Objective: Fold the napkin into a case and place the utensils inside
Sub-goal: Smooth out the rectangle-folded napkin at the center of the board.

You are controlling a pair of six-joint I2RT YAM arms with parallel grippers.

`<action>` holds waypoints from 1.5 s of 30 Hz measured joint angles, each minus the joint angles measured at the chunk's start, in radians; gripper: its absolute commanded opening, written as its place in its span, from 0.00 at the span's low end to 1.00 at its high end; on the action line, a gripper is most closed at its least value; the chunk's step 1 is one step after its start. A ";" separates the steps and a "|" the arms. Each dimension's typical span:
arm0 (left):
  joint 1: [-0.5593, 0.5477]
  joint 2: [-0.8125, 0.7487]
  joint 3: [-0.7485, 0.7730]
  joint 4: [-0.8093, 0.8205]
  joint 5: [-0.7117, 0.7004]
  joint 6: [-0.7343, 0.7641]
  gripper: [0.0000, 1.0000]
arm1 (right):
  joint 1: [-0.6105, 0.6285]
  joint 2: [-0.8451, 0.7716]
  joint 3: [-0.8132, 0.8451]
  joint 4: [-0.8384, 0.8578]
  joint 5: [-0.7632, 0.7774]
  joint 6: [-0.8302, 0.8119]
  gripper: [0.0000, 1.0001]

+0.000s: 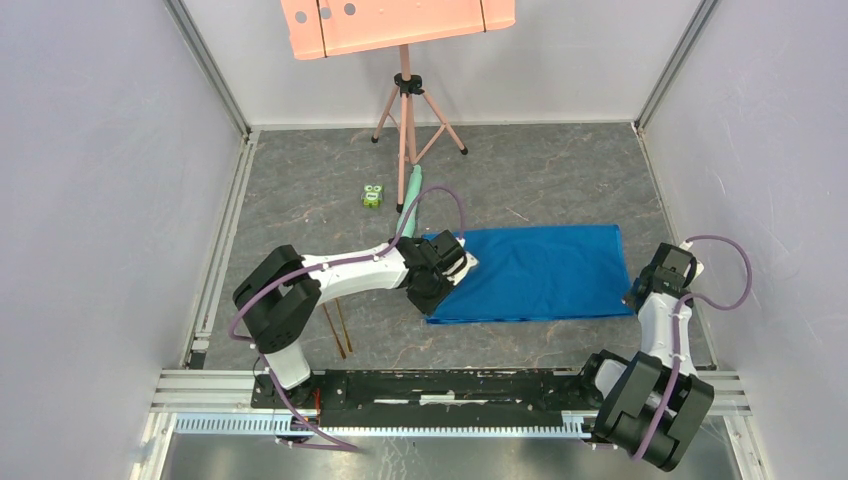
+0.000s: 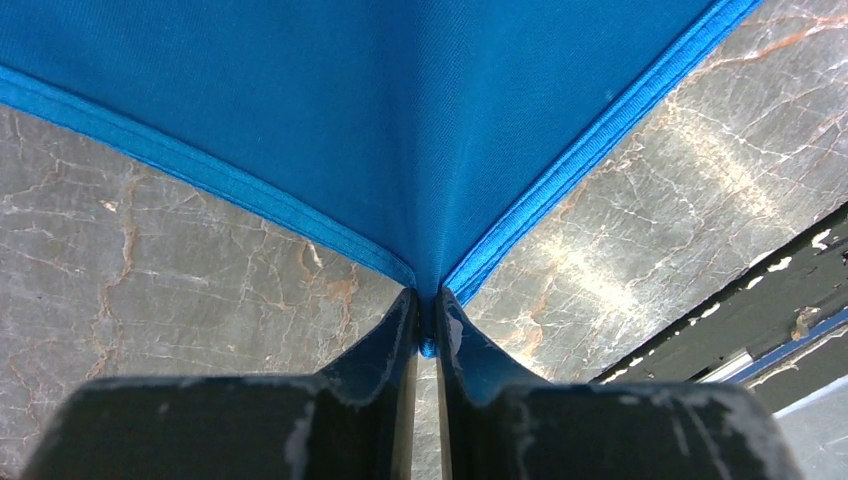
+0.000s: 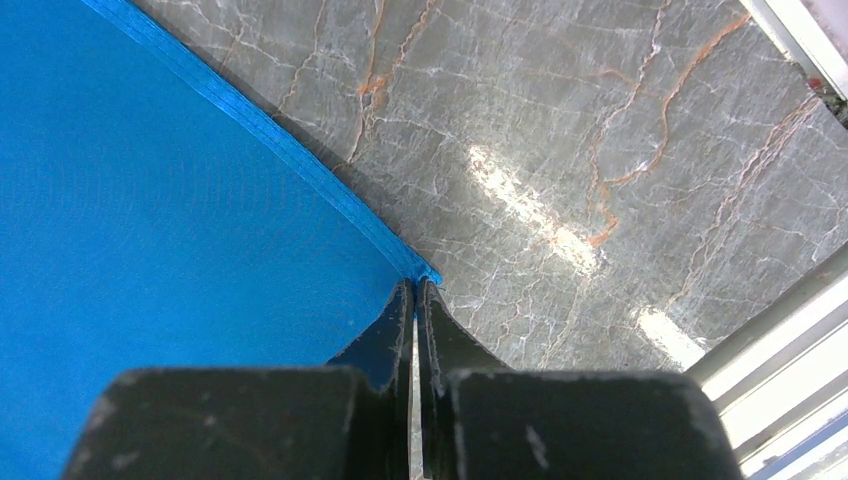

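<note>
The napkin (image 1: 540, 272) is laid on the table (image 1: 560, 170) as a long blue strip between the two arms. One end corner is pinched in the left gripper (image 2: 428, 300) and pulled up like a little tent. The right gripper (image 3: 414, 290) is pressed tight together at the other end's corner — that corner seems to be pinched too. The utensils (image 1: 337, 328) are lying by the left arm's base, well apart from the cloth. For a neat fold, both corners should be lifted together and laid edge on edge — no tugging.
</note>
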 measured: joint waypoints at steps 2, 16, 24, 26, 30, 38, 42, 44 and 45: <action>-0.003 0.000 0.000 0.001 0.004 0.000 0.20 | 0.000 0.017 0.000 0.005 0.000 0.002 0.00; -0.003 -0.076 -0.002 -0.058 0.014 -0.024 0.68 | 0.010 -0.038 0.025 -0.026 -0.004 -0.022 0.74; 0.088 -0.192 0.084 -0.003 0.003 -0.117 0.71 | 0.189 0.071 0.211 0.113 -0.177 -0.091 0.90; 0.110 -0.132 0.119 0.055 0.002 -0.149 0.70 | 0.209 0.204 0.259 0.190 -0.293 -0.094 0.89; 0.146 0.011 0.147 0.205 -0.023 -0.196 0.69 | 0.214 0.447 0.319 0.312 -0.460 -0.095 0.86; 0.209 0.162 0.159 0.351 -0.148 -0.234 0.69 | 0.210 0.651 0.366 0.383 -0.564 -0.113 0.87; 0.231 0.179 0.159 0.398 -0.186 -0.251 0.69 | 0.190 0.679 0.388 0.399 -0.558 -0.125 0.88; 0.239 0.206 0.158 0.413 -0.209 -0.257 0.69 | 0.177 0.689 0.396 0.412 -0.541 -0.134 0.88; 0.241 0.221 0.157 0.417 -0.220 -0.258 0.69 | 0.171 0.692 0.399 0.417 -0.528 -0.140 0.87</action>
